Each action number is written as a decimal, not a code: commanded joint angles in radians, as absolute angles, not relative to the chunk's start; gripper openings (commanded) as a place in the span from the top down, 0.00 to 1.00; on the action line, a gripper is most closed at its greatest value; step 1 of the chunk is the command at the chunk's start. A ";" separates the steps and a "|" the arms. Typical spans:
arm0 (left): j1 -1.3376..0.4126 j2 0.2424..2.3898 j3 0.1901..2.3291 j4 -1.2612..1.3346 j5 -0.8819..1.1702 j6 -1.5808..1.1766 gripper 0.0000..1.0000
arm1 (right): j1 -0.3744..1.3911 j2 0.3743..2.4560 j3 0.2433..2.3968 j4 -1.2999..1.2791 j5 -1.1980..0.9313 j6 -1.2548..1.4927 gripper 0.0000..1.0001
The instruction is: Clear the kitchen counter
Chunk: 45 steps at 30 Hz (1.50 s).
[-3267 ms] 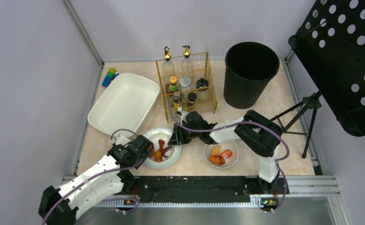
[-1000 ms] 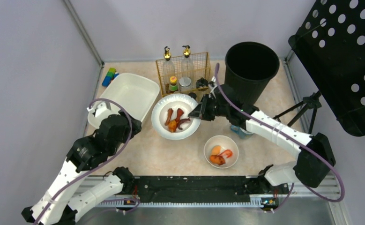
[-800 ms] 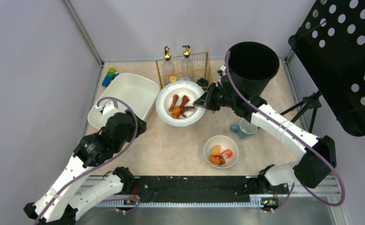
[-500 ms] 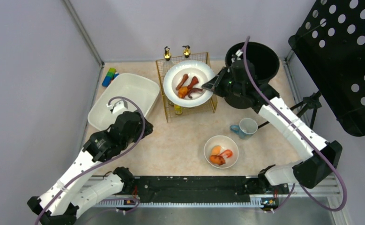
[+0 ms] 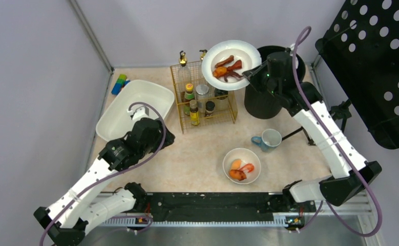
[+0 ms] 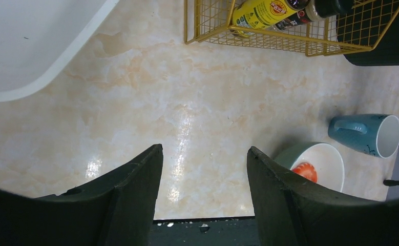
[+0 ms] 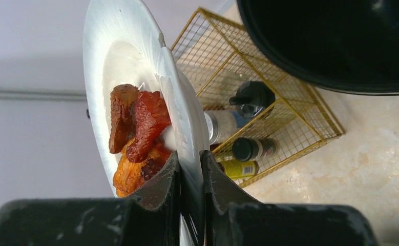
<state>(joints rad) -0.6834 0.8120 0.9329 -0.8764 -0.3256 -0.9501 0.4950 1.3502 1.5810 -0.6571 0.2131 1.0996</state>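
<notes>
The right claw (image 5: 249, 73), clamped on the rim of the plate (image 5: 240, 51), has carried it off the worktop (image 5: 197, 148) up to the bin (image 5: 261, 102) at upper right, seemingly for tipping, while the left claw (image 6: 205, 169) hangs open.

Your left arm (image 5: 97, 177) runs from its base at the near left corner forward and inward. The elbow is bent and the wrist is pitched down, so the left jaws face the bench (image 6: 187, 102). They stand apart, with nothing between them and nothing touching them.

Your right arm (image 5: 322, 128) is stretched long and high from its base at the near right toward the far side, and its wrist (image 5: 274, 69) points left. The right jaws are pinched tight on the rim of a plate (image 5: 231, 57), one finger on each face, and hold it up off the bench.
</notes>
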 commanded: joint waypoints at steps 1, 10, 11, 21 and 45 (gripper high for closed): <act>-0.684 0.820 0.957 -0.820 -0.308 -0.908 0.34 | 0.481 1.268 1.688 -0.546 0.379 1.209 1.00; -0.684 0.838 0.956 -0.806 -0.241 -0.892 0.34 | 0.415 1.274 1.733 -0.600 0.480 1.268 1.00; -0.684 0.838 0.955 -0.806 -0.239 -0.891 0.34 | 0.399 1.278 1.738 -0.599 0.472 1.274 1.00; -0.684 0.844 0.956 -0.798 -0.224 -0.888 0.34 | 0.273 1.316 1.759 -0.640 0.461 1.304 1.00; -0.684 0.848 0.944 -0.789 -0.212 -0.885 0.35 | 0.243 1.367 1.763 -0.668 0.640 1.089 1.00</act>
<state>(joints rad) -0.6834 0.8429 0.9329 -0.8368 -0.2199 -0.8944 0.2565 1.3846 1.6737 -0.8326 0.5743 1.1084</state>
